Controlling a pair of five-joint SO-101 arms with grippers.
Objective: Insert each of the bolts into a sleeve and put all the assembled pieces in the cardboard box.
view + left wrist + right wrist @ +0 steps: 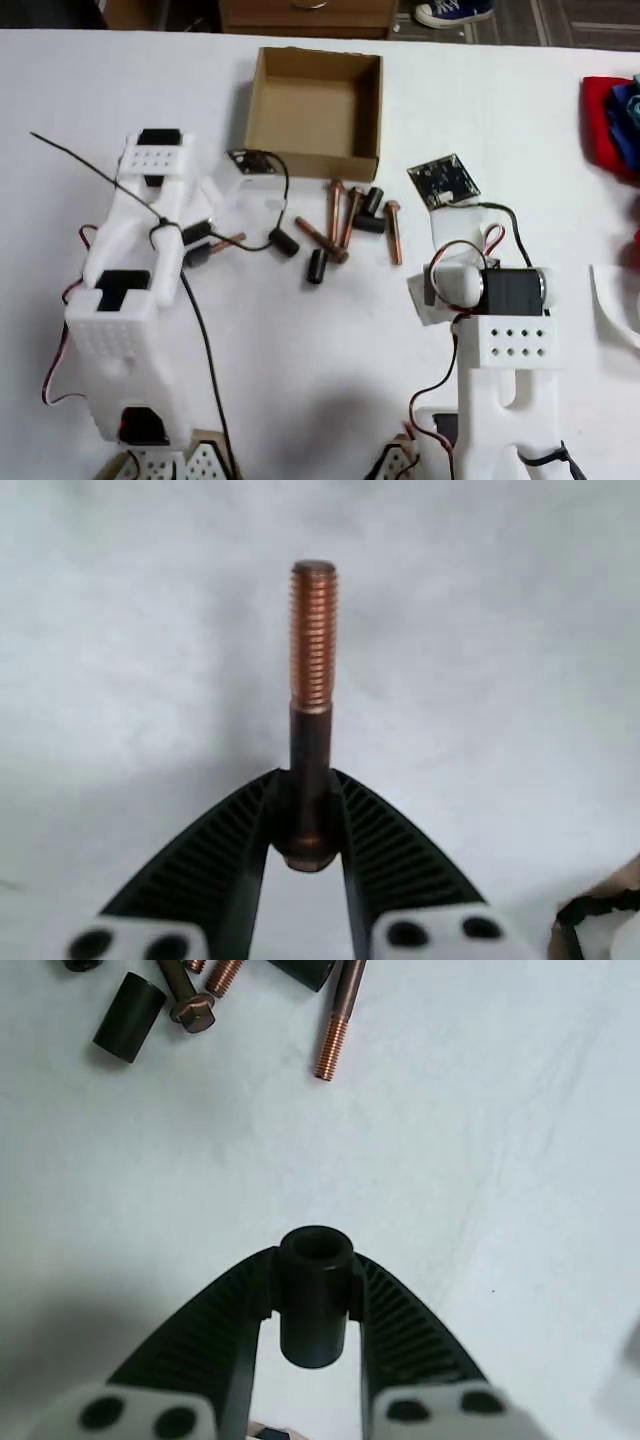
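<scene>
bolt (312, 660) is being clamped between left gripper (310, 785) fingers, threaded end sticking out past the tips | sleeve (316, 1300) is being clamped between right gripper (315, 1260) fingers, bore just past the tips | loose bolt (338, 1020) lying well beyond

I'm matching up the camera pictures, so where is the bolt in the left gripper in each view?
High view: the bolt sticks out of the left gripper.
Left wrist view: mid-picture, head clamped between the fingers.
Right wrist view: the right gripper holds a sleeve instead.
Shared landmark: the white table.
</scene>
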